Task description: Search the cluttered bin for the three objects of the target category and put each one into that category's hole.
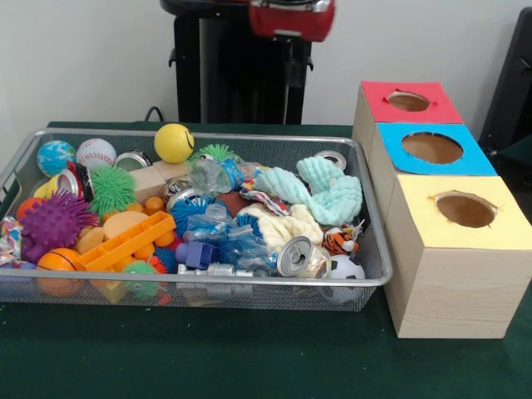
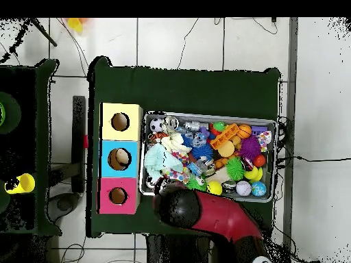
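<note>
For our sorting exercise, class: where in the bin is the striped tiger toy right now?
In the front view the tiger toy lies near the bin's front right corner, below the mint cloth and just above the small soccer ball.

boxes point(image 1: 449, 208) stand just beside the toy-filled bin point(image 1: 249, 138).

Red arm point(image 2: 219, 216) drawn back, its hand visible in the overhead view

Front view low, near bin point(image 1: 199, 283), overhead high, both share it
</note>
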You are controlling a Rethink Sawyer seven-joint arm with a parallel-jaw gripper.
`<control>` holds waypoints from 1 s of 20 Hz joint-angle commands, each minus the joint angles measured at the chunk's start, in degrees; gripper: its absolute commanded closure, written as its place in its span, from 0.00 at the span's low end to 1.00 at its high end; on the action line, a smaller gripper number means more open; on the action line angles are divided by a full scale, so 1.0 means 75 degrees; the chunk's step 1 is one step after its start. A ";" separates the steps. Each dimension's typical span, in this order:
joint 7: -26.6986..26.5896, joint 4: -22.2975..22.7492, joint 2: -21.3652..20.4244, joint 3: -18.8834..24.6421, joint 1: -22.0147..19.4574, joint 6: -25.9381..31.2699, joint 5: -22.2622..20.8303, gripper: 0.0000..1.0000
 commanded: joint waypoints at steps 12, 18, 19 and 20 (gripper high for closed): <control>-0.1272 -0.0727 0.1014 0.2859 -0.1931 -0.0570 -0.2211 1.00; -0.0858 -0.0820 0.1035 0.2992 -0.1964 -0.0482 -0.2478 0.00; -0.0856 -0.0884 0.1053 0.3021 -0.1959 -0.0382 -0.2500 0.00; -0.0854 -0.0949 0.1070 0.3049 -0.1955 -0.0282 -0.2523 0.00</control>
